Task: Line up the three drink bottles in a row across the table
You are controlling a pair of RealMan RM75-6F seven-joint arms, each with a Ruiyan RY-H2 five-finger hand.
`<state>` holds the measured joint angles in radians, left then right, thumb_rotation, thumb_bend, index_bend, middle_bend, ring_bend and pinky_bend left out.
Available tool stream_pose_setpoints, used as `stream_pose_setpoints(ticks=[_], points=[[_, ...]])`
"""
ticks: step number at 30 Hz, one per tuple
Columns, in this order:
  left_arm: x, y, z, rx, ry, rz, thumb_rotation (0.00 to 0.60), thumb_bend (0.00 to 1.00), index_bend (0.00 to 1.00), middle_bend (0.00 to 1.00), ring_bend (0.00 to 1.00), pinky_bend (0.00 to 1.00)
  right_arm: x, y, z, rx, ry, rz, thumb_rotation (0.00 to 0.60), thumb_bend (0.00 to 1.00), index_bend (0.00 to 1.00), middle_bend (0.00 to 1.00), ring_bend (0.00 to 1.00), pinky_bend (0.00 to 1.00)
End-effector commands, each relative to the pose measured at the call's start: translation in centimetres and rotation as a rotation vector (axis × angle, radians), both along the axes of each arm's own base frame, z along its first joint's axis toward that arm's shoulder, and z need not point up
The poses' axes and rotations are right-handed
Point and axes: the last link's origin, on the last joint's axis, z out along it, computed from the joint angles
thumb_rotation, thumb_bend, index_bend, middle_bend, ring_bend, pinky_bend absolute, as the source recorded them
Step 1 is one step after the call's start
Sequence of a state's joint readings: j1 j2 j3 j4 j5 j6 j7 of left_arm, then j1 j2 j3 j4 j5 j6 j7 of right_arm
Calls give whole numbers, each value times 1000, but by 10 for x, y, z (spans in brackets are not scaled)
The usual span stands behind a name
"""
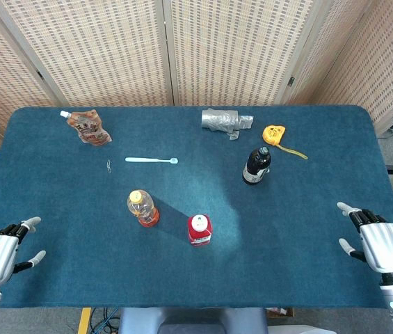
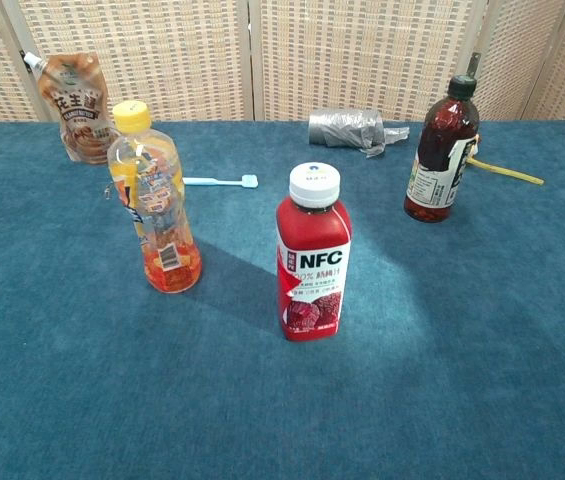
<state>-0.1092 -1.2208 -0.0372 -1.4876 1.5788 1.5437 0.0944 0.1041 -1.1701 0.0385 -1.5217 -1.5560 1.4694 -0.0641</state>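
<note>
Three bottles stand upright on the blue table [image 1: 57,229]. An orange drink bottle [image 1: 142,208] [image 2: 155,214] with a yellow cap is left of centre. A red NFC juice bottle [image 1: 199,230] [image 2: 313,255] with a white cap stands just right of it, nearer the front. A dark bottle [image 1: 257,165] [image 2: 441,164] with a black cap is farther back on the right. My left hand [image 1: 0,255] hovers at the front left corner, fingers apart, holding nothing. My right hand [image 1: 375,243] is at the front right edge, also empty with fingers spread. The chest view shows neither hand.
A brown spouted pouch [image 1: 87,127] [image 2: 79,106] stands at the back left. A light blue toothbrush [image 1: 151,160] [image 2: 220,181] lies behind the orange bottle. A grey crumpled roll [image 1: 225,122] [image 2: 350,129] and a yellow tape measure [image 1: 275,133] sit at the back.
</note>
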Motion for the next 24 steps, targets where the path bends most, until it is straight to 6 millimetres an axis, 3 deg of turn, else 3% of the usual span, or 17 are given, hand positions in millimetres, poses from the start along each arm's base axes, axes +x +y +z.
stream_pose_setpoints(ticks=[1, 9, 12, 16, 24], points=[[0, -1, 1, 1, -3, 0, 600, 112, 500, 447, 451, 633, 1, 0, -1, 2, -3, 5, 600, 225, 242, 353, 320, 521], [-1, -1, 1, -3, -1, 10, 600, 112, 500, 447, 451, 635, 1, -5, -4, 6, -59, 16, 600, 224, 242, 299, 314, 512], [-2, -1, 1, -3, -6, 17, 600, 112, 500, 447, 451, 635, 3, -11, -3, 19, -119, 21, 600, 225, 242, 260, 269, 450], [-1, 0, 0, -11, -5, 10, 600, 112, 500, 447, 451, 635, 7, -25, -2, 5, -203, 36, 600, 217, 242, 223, 203, 370], [0, -1, 3, -7, -13, 15, 600, 112, 500, 447, 451, 635, 23, -61, -5, -2, -304, 47, 600, 182, 225, 182, 165, 326]])
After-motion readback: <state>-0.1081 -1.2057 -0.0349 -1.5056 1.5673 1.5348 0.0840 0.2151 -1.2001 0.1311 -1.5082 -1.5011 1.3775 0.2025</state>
